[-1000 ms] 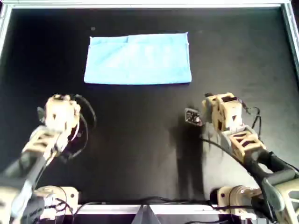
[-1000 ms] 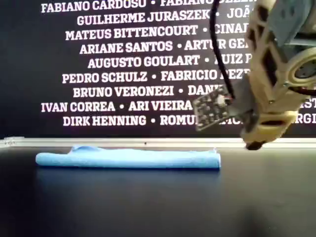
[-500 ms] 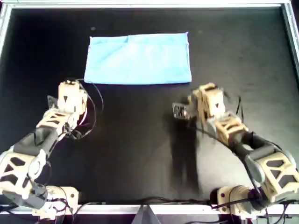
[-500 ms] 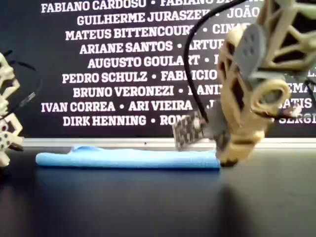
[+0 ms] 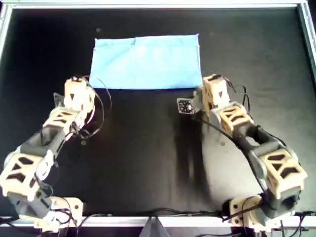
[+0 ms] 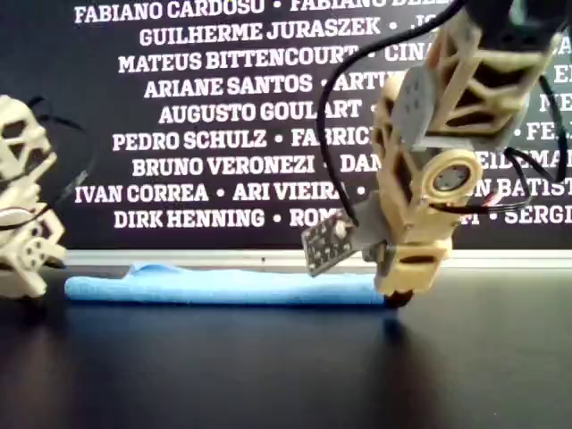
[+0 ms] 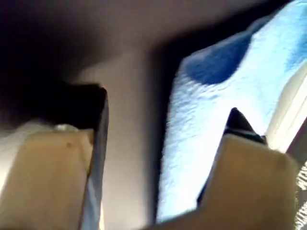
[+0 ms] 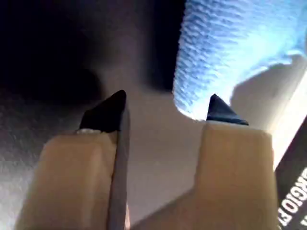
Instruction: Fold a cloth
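Here the cloth (image 5: 146,62) lies flat on the black table (image 5: 148,158) toward the far edge in the overhead view, a light blue rectangle whose long axis runs from that view's left to its right, its near long edge facing the two arms. It looks plain and soft, already doubled over: the exterior view shows it as a low, thick band with a small raised bump near its end at the exterior view's left. At the overhead view's left, the left gripper (image 5: 77,88) sits just beside the cloth's near corner on that side; its wrist view shows the jaws spread wide with the cloth's edge between them, nothing clamped. At the overhead view's right, the right gripper (image 5: 211,85) stands at the other near corner, its jaws likewise parted, the cloth's corner just ahead of one fingertip (image 8: 218,109) and not gripped. Bare black table stretches wide on the near side of the cloth and out to the pale metal frame (image 5: 6,29) at both sides; a white-lettered wall (image 6: 206,116) closes the far side.
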Action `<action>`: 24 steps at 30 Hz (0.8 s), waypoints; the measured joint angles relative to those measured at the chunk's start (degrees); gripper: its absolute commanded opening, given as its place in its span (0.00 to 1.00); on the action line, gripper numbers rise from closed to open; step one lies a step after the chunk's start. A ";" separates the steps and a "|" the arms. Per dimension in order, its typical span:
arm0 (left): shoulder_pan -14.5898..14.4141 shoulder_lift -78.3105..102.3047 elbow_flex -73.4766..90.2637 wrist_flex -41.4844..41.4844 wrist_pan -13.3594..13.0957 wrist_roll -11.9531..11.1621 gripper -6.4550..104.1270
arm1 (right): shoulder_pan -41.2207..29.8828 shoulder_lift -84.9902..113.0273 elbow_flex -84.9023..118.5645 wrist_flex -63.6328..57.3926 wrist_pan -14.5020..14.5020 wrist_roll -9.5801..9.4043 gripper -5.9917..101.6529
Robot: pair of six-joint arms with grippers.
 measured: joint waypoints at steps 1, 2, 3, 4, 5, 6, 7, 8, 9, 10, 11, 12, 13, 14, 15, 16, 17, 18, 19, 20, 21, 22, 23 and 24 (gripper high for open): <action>0.00 -1.05 -1.32 0.00 -0.09 0.00 0.84 | 0.00 -1.05 -1.41 0.88 0.00 0.00 0.68; -0.09 -1.93 -2.46 0.00 -0.18 0.00 0.84 | 0.00 -1.93 -2.81 1.49 0.00 0.00 0.68; -0.18 -2.46 -3.34 0.00 -0.26 0.00 0.84 | 0.00 -2.81 -4.31 2.20 0.00 0.00 0.68; -0.18 -2.99 -4.04 0.00 -0.26 0.00 0.84 | 0.00 -3.52 -5.71 2.64 0.00 0.00 0.68; -0.18 -3.34 -4.66 0.00 -0.26 0.00 0.84 | 0.00 -4.22 -6.77 2.99 0.00 -0.09 0.68; -0.18 -3.60 -5.10 0.00 -0.18 0.00 0.84 | 0.00 -4.92 -7.82 3.08 0.00 -0.09 0.68; -0.18 -3.96 -5.62 0.00 -0.18 0.00 0.84 | 0.00 -5.54 -8.79 3.08 0.00 -0.18 0.68; -0.18 -4.13 -5.89 0.00 -0.09 0.00 0.84 | 0.00 -6.06 -9.67 3.16 0.00 -0.26 0.68; -0.18 -4.22 -5.98 0.00 -0.09 0.00 0.84 | 0.00 -6.68 -10.37 3.16 0.00 -0.26 0.68; -0.18 -4.22 -5.98 0.00 -0.09 0.00 0.84 | 0.00 -7.03 -10.99 3.16 0.00 -0.26 0.68; -0.18 -4.22 -5.98 0.00 -0.09 0.00 0.84 | -0.09 -7.38 -11.43 3.16 0.00 -0.26 0.68; -0.18 -4.22 -5.98 0.00 -0.09 0.18 0.84 | -0.09 -7.38 -11.51 3.16 0.00 -0.26 0.68; -0.18 -4.22 -5.98 0.00 -0.09 0.18 0.84 | -0.09 -7.38 -11.69 3.16 0.00 -0.26 0.68; -0.18 -4.22 -5.98 0.00 -0.09 0.26 0.84 | -0.09 -7.38 -11.78 3.16 0.00 -0.26 0.68; -0.18 -4.22 -5.98 0.00 -0.09 0.35 0.84 | -0.09 -7.38 -11.78 3.16 0.00 -0.26 0.68; -0.18 -4.31 -5.98 0.00 -0.09 0.35 0.83 | -0.09 -7.38 -11.78 3.16 0.00 -0.26 0.68; -0.18 -4.48 -6.15 0.00 -0.09 0.35 0.83 | -0.09 -7.38 -11.78 3.16 0.00 -0.26 0.68; -0.18 -4.57 -6.68 0.00 -0.09 0.35 0.83 | -0.09 -7.38 -11.78 3.16 0.00 -0.26 0.68; -0.18 -5.10 -7.29 0.00 -0.09 0.35 0.83 | -0.09 -7.38 -11.78 3.16 0.00 -0.26 0.68; -0.18 -5.71 -8.26 0.00 -0.09 0.35 0.83 | -0.18 -7.38 -11.78 3.16 0.00 -0.26 0.68; -0.18 -6.50 -9.14 0.00 -0.09 0.35 0.83 | -0.26 -7.38 -11.78 3.16 0.00 -0.26 0.68; -0.18 -7.29 -10.20 0.00 -0.09 0.35 0.83 | -0.35 -7.38 -11.78 3.16 0.00 -0.26 0.68; -0.18 -7.91 -11.34 0.00 0.00 0.35 0.83 | -0.62 -7.38 -11.78 3.16 0.00 -0.26 0.68; -0.18 -8.70 -12.30 0.00 0.09 0.35 0.83 | -0.79 -7.47 -11.78 3.16 0.00 -0.26 0.68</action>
